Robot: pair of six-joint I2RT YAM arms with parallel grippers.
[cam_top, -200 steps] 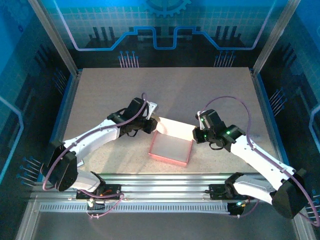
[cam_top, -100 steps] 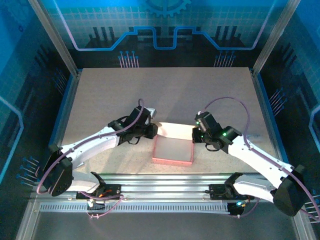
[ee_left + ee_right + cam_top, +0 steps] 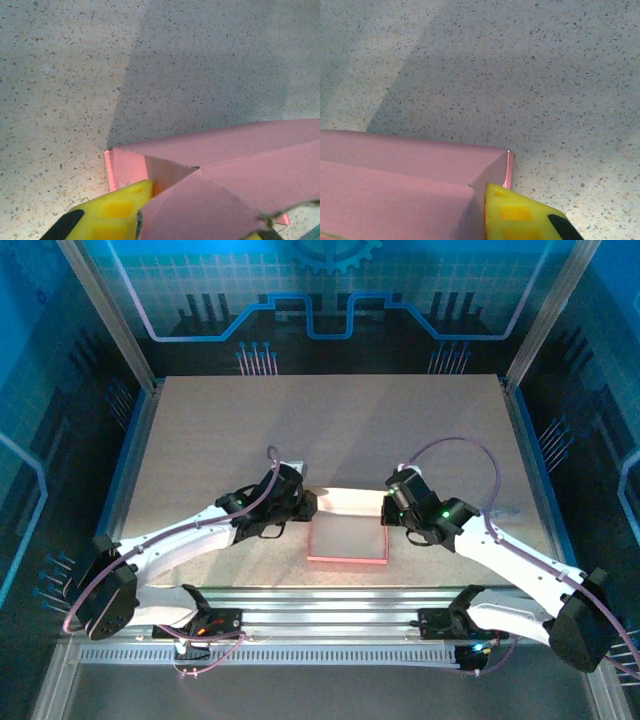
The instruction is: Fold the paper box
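When the station was inspected, the paper box point(image 3: 347, 538) sat as a shallow open tray on the table point(image 3: 330, 420), whose near edge lay close by the box. At the box's far left corner the left gripper point(image 3: 306, 502) stood narrow, pinched on a pink flap. At the box's far right corner the right gripper point(image 3: 388, 508) was closed, with one yellow finger point(image 3: 520, 215) against the wall. Whether it pinched card could not be told.
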